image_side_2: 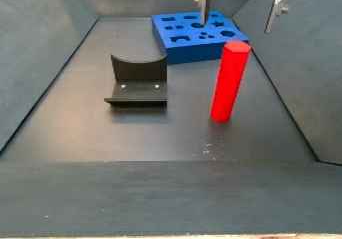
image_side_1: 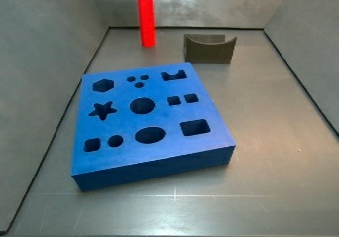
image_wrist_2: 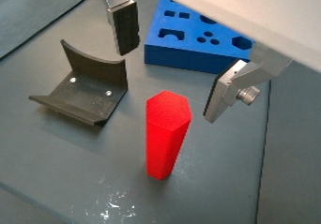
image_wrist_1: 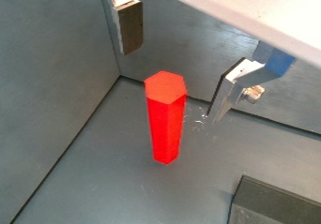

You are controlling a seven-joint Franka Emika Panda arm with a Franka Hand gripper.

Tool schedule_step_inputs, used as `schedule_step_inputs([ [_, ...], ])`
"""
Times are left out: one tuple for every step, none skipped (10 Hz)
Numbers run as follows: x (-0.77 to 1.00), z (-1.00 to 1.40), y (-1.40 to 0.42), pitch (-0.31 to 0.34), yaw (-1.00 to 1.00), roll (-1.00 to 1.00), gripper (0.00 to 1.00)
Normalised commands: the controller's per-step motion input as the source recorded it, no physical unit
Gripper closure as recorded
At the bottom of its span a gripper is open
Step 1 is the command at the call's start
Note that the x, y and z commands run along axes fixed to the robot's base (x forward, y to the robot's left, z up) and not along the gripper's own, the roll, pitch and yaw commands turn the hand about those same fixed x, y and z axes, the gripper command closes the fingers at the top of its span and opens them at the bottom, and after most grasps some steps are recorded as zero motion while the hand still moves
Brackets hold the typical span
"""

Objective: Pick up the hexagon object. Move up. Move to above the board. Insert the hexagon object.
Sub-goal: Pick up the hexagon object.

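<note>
Board (image_side_1: pixel 146 122) lies flat mid-floor, cut-outs up, ready for the insert. Fixture (image_side_2: pixel 136 81) sits nearby. Hexagon object (image_wrist_2: pixel 166 134) stands upright on the floor near the back wall, apart from both — not yet grasped. Gripper (image_wrist_2: pixel 175 64) hangs above it, fingers spread wide, empty; arm cut off in the side view.

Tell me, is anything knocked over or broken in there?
Nothing stands out. The red bar stands upright on the floor, the board lies flat with its holes empty, and the fixture sits apart from both. The gripper hangs open above the bar, touching nothing.
</note>
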Motion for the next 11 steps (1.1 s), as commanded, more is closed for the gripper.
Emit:
schedule_step_inputs([
  [-0.18,-0.87,0.55,0.0,-0.13,-0.09,0.0],
  [-0.34,-0.92,0.48,-0.089,-0.17,-0.07,0.0],
  [-0.27,-0.87,0.33,-0.101,-0.15,0.0,0.0],
  [-0.24,-0.83,0.11,-0.114,-0.08,0.0,0.0],
  [-0.09,-0.83,-0.26,-0.111,-0.1,0.03,0.0],
  [0.0,0.0,-0.08,0.0,0.0,0.03,0.0],
  [0.0,-0.07,0.0,0.0,0.0,0.0,0.0],
  [-0.15,-0.56,-0.13,-0.13,0.0,0.13,0.0],
  [-0.08,-0.39,0.0,-0.117,0.0,0.0,0.0],
  [0.0,0.0,0.0,0.0,0.0,0.0,1.0],
  [0.0,0.0,0.0,0.0,0.0,-0.01,1.0],
])
